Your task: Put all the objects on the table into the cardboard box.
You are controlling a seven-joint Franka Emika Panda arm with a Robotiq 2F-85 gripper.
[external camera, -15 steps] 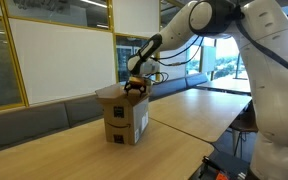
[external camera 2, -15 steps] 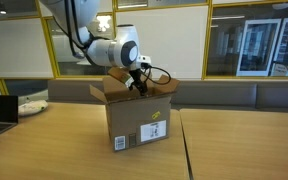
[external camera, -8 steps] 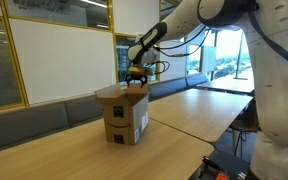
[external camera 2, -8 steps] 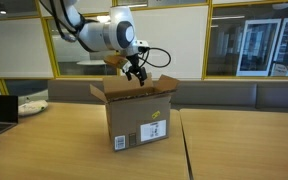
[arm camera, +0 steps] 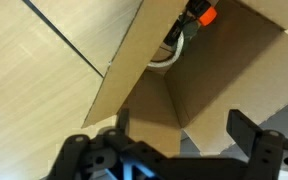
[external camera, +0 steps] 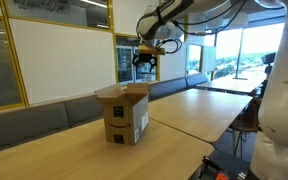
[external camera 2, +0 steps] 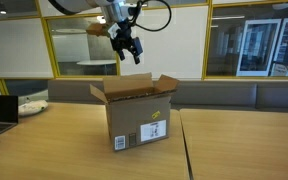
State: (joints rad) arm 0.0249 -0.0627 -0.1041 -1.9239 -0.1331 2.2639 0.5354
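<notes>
Exterior view, gripper [external camera: 144, 62]: one; it had risen from the box mouth to well above it, jaws spread wide and empty.
Exterior view, cardboard box [external camera: 124, 112]: one, on the table [external camera: 189, 108].
Exterior view, cardboard box [external camera 2: 134, 120]: flaps open, the gripper [external camera 2: 130, 50] clear above.
Wrist view, contents: two seen inside, one orange-and-black gadget [arm camera: 199, 15] and one white piece [arm camera: 169, 57].
Meaning: a drop-off looked finished; other objects could be seen at the table's edge.
</notes>
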